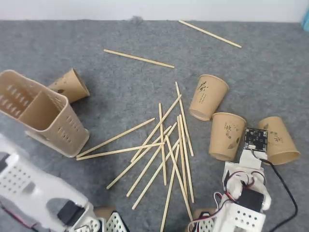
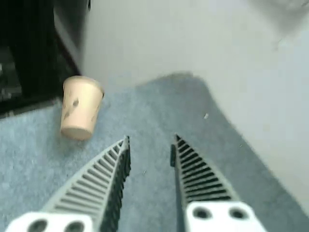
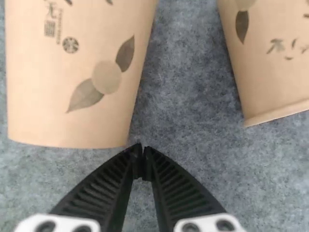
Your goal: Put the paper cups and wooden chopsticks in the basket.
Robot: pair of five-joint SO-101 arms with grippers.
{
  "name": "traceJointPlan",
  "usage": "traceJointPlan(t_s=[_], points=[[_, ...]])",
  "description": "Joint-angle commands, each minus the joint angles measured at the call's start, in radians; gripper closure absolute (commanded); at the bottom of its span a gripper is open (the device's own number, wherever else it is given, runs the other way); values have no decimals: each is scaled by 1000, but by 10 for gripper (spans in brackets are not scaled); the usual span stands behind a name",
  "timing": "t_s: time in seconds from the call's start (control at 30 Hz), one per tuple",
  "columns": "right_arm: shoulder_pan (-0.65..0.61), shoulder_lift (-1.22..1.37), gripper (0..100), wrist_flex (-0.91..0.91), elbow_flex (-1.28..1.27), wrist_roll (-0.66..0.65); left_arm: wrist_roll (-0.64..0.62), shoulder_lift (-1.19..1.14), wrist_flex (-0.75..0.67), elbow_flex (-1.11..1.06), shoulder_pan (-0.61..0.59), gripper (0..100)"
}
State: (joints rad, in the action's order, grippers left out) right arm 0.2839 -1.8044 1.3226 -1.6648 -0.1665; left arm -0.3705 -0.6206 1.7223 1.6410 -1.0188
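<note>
Three paper cups lie on their sides at the right of the grey carpet: one (image 1: 207, 96) farther back, one (image 1: 227, 135) in the middle and one (image 1: 277, 140) at the far right. A fourth cup (image 1: 71, 85) lies beside the tan slotted basket (image 1: 48, 121) at the left. Several wooden chopsticks (image 1: 164, 150) are scattered across the middle, and two single ones (image 1: 139, 58) (image 1: 210, 33) lie at the back. My right gripper (image 3: 142, 162) is shut and empty, low over the carpet between the middle cup (image 3: 77, 72) and the far right cup (image 3: 270, 58). My left gripper (image 2: 149, 145) is open and empty, with a cup (image 2: 79, 108) lying farther off.
The right arm (image 1: 246, 193) stands at the front right and the left arm (image 1: 38, 193) at the front left. A pale wall (image 2: 193, 43) borders the carpet. Two chopsticks reach from the pile to the foot of the basket.
</note>
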Motion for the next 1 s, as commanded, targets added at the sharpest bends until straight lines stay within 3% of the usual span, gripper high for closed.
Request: traceJointPlan(t_s=[0.0,0.2,0.4,0.7,0.97], points=[[16,-13,991,-12,-18,-12,-3,252,37,30,8,929],[16,-13,991,-12,-18,-12,0,448,37,-27,-11,934],[16,-13,991,-12,-18,-12,0,736,37,-331,11,934],[16,-13,991,-12,-18,-12,137,1304,-17,-1161,212,934],[16,-13,991,-12,-18,-12,144,1884,-425,-2078,331,934]])
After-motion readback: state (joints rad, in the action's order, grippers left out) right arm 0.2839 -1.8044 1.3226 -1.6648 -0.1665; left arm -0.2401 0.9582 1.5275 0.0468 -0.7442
